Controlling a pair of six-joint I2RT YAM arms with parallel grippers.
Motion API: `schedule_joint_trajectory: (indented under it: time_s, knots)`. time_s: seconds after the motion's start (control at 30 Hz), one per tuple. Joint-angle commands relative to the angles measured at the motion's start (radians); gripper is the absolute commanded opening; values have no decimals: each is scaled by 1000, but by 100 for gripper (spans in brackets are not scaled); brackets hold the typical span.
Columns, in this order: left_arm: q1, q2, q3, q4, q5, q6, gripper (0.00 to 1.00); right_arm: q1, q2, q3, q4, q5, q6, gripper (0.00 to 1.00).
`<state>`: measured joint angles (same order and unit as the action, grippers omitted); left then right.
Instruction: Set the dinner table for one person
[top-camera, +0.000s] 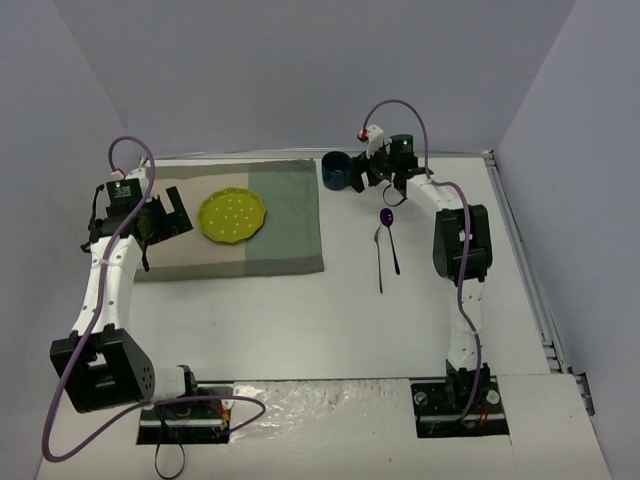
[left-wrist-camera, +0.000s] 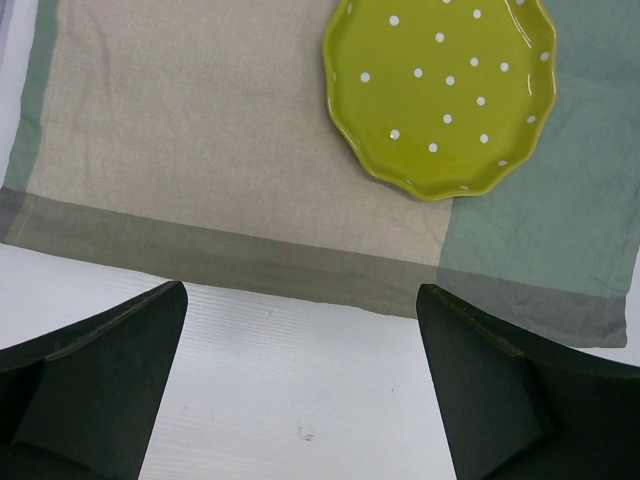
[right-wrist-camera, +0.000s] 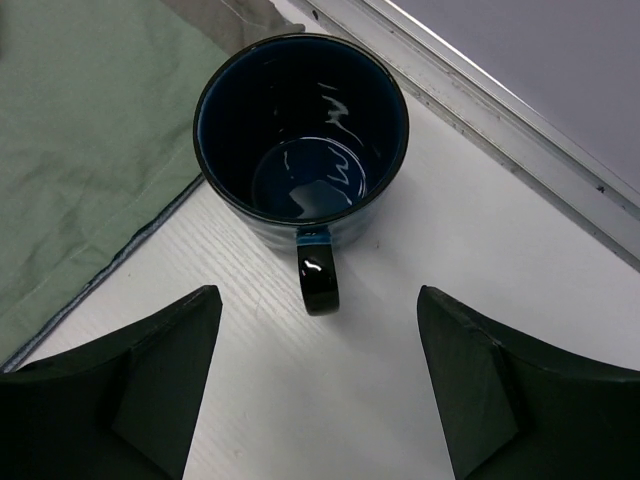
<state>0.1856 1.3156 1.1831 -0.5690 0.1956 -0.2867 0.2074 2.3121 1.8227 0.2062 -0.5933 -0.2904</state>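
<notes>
White surface (top-camera: 300, 320) runs from the arm bases to the far rim, carrying everything. Nearest, a purple spoon (top-camera: 391, 243) and a dark utensil (top-camera: 380, 265) lie close together, long axes running near to far, right of the placemat (top-camera: 290, 225). Farther on, the left end effector (left-wrist-camera: 300, 290) hovers wide open and empty at the placemat's edge, with the dotted green plate (left-wrist-camera: 440, 95) beyond. Farthest, the blue mug (right-wrist-camera: 300, 130) stands just off the placemat's corner, its handle pointing straight back between the spread, empty fingers of the right end effector (right-wrist-camera: 317, 292), plainly the nearer arm.
</notes>
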Motion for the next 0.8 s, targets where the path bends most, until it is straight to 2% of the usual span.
schedule_joint_trajectory:
  time_s: [0.0, 0.47, 0.6, 0.77]
  knots:
    - [9, -30, 22, 43, -38, 20, 97, 2, 27, 111, 68, -61, -17, 74]
    - [9, 4, 33, 35, 20, -19, 97, 7, 106, 178, 77, -17, -24, 54]
    - [9, 4, 26, 37, 24, -25, 97, 7, 110, 176, 84, -2, -22, 43]
    - [9, 6, 26, 39, 25, -27, 97, 9, 95, 166, 105, 7, -18, 14]
